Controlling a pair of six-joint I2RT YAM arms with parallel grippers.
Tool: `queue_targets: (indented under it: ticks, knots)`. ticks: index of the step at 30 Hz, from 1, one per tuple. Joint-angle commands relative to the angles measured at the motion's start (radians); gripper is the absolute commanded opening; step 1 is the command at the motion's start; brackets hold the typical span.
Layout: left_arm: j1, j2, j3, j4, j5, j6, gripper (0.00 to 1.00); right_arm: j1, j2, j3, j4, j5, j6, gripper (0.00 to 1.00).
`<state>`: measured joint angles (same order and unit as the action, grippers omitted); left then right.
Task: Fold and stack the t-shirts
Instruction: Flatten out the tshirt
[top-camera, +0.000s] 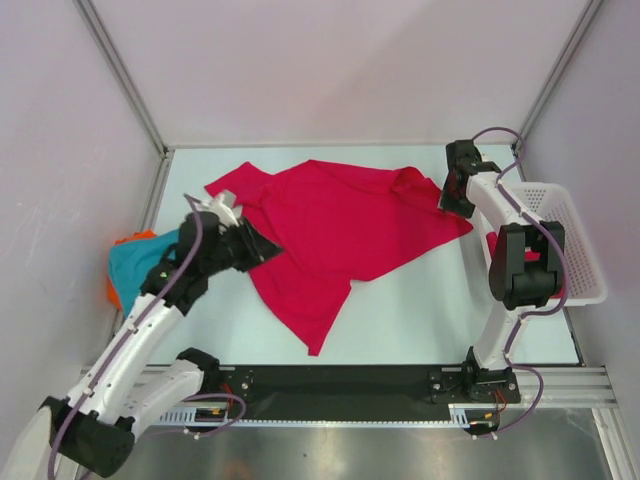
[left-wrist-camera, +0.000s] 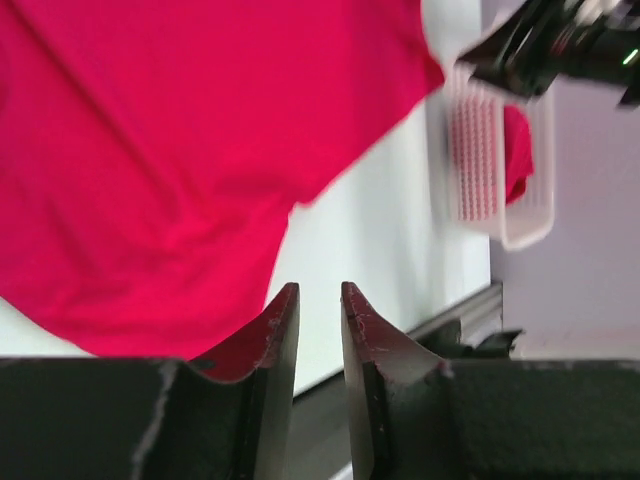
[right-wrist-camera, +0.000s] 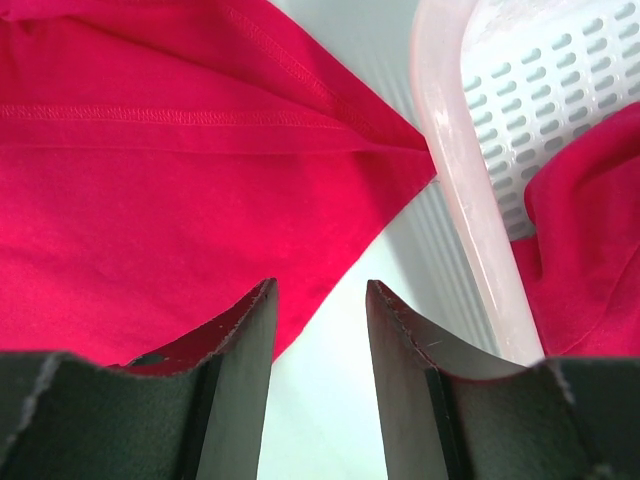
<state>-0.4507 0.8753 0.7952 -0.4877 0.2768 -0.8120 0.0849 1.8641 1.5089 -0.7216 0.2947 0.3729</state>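
Note:
A crimson t-shirt (top-camera: 340, 225) lies crumpled and spread across the middle of the table, and it also shows in both wrist views (left-wrist-camera: 180, 150) (right-wrist-camera: 150, 180). A teal t-shirt (top-camera: 140, 260) lies folded at the left edge. Another crimson t-shirt (top-camera: 493, 243) (right-wrist-camera: 590, 240) sits in the basket. My left gripper (top-camera: 262, 250) (left-wrist-camera: 318, 290) hovers at the spread shirt's left side, its jaws a narrow gap apart with bare table showing between them. My right gripper (top-camera: 452, 195) (right-wrist-camera: 320, 285) is open over the shirt's right corner, with nothing between its fingers.
A white mesh basket (top-camera: 575, 225) (right-wrist-camera: 470, 200) (left-wrist-camera: 520, 235) stands at the right edge beside the right arm. Something orange (top-camera: 113, 292) pokes out under the teal shirt. Grey walls close in the table on three sides. A black rail (top-camera: 340, 385) runs along the front.

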Motion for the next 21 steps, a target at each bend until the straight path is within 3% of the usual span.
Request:
queue_targets:
  ticks: [1,4,7,9,10,11,14,21]
  knots:
    - [0.183,0.023,0.113,-0.141,0.067,0.168,0.28,0.018,-0.014,0.017,-0.013,0.006,0.001,0.47]
    - [0.240,0.074,0.102,-0.100,0.154,0.185,0.28,0.027,-0.005,0.027,-0.027,0.007,-0.002,0.47]
    - [0.213,0.122,0.047,-0.077,0.283,0.198,0.29,0.030,-0.006,0.039,-0.032,0.009,-0.008,0.48]
    - [0.182,0.097,-0.005,-0.084,0.271,0.212,0.34,0.030,-0.003,0.048,-0.036,0.009,-0.009,0.48]
    - [0.159,0.053,-0.064,-0.087,0.268,0.214,0.41,0.032,-0.006,0.048,-0.036,0.008,-0.009,0.48]
    - [0.149,0.028,-0.095,-0.091,0.274,0.215,0.57,0.033,-0.005,0.045,-0.036,0.006,-0.009,0.48]
    - [0.101,-0.071,-0.204,-0.098,0.279,0.189,0.82,0.041,0.003,0.045,-0.033,0.006,-0.005,0.48]
    - [-0.019,-0.194,-0.324,-0.115,0.226,0.056,0.97,0.079,0.027,0.053,-0.032,0.017,0.006,0.48]
